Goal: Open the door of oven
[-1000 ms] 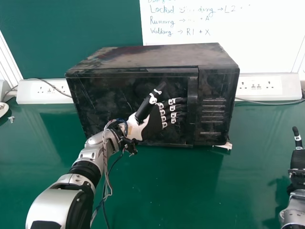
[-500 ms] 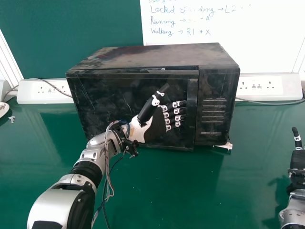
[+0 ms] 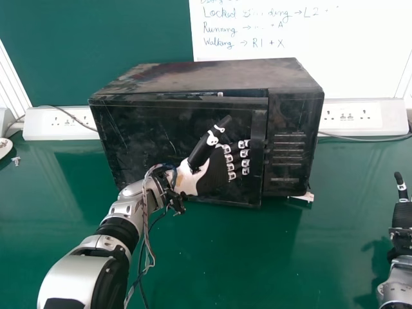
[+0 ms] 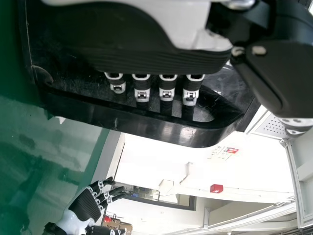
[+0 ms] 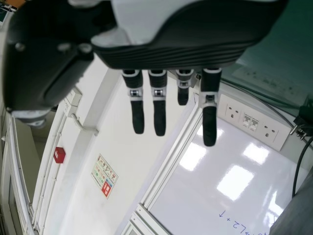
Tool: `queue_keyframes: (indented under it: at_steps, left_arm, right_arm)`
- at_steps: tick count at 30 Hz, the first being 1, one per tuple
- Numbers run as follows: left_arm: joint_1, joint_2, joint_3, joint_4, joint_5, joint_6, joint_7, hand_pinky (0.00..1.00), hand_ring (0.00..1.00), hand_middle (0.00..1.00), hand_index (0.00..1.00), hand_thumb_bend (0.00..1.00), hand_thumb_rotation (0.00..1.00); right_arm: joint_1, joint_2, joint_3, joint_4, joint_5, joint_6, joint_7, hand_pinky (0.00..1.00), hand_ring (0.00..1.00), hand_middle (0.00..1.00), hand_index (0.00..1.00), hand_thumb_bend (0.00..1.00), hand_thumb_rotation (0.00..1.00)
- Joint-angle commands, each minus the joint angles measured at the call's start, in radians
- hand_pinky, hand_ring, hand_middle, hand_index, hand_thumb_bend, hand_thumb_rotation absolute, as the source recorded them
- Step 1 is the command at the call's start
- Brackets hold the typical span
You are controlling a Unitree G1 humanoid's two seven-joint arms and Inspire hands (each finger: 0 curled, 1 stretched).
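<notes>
"Where do things stand?"

"The oven (image 3: 206, 74) sits by the desk's (image 3: 244, 257) far edge, near the middle. Its door (image 3: 148, 148) is slightly ajar, and the left hand (image 3: 211, 175) is partly curled, its fingers hooked behind the handle (image 3: 259, 145)."

"And the right hand (image 3: 403, 222)?"

"Spread wide, fingers straight, by the desk's right edge. It carries nothing."

"How would you do the pull well?"

"Keep the hook deep and draw the handle toward the robot, then out to the left in an arc – the hinge is probably on that side. A straight tug could let the fingertips slip or drag the whole oven forward. Go gently; once the gap is wide enough, the palm could go inside the door and push it round."

"What has changed from the earliest frame?"

"The door was nearly flush then, with the fingers reaching straighter toward the handle. Now its lower right corner stands farther out – and the gap along the top shows more. The oven's body hasn't shifted."
</notes>
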Motion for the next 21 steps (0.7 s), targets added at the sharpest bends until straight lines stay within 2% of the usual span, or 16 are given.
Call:
queue_keyframes:
  at_steps: [1,17,21]
  left_arm:
    - [-0.013,0.0,0.004,0.004,-0.003,0.001,-0.013,0.48,0.69,0.79,0.79,0.94,0.93]
    - [-0.013,0.001,-0.001,0.007,0.001,-0.01,-0.079,0.47,0.69,0.79,0.79,0.93,0.94]
    - [-0.013,0.003,-0.007,0.008,0.006,-0.021,-0.104,0.46,0.68,0.79,0.8,0.93,0.95]
  right_arm:
    - [-0.009,0.01,0.003,-0.01,-0.002,-0.002,-0.007,0.74,0.86,0.89,0.85,1.0,0.94]
    - [-0.011,0.0,0.002,0.006,-0.003,0.002,0.0,0.74,0.85,0.89,0.85,1.0,0.95]
    - [-0.011,0.0,0.001,0.003,-0.001,0.006,-0.002,0.72,0.83,0.87,0.85,1.0,0.94]
